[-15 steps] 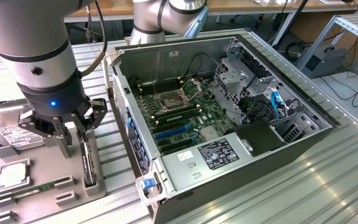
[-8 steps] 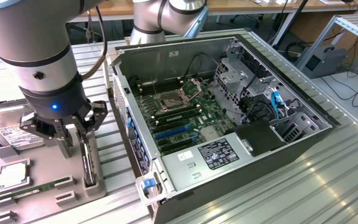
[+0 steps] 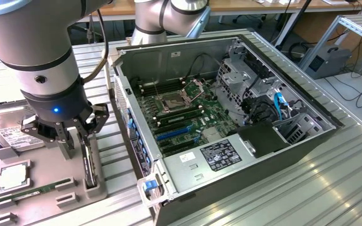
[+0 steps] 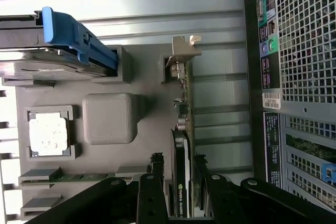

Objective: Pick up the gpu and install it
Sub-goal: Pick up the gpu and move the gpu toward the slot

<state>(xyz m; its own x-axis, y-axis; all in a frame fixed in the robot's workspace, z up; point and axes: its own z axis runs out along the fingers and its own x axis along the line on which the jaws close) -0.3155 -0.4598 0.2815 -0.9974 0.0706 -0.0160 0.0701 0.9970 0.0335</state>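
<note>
End effector [image 4: 179,163] released — set astride gpu [image 4: 184,106], no clamp noted; card stood on edge in holder [image 4: 136,66], long axis along finger gap.

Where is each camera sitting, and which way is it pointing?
Exterior view: set apart from the robot, high up, looking down on the open computer case and grey parts tray; the arm and gripper show.
Wrist view: on the wrist, looking down along the gripper's dark fingers at the gpu standing on edge between them.
Shared: gpu, tray, case, hard drive.
</note>
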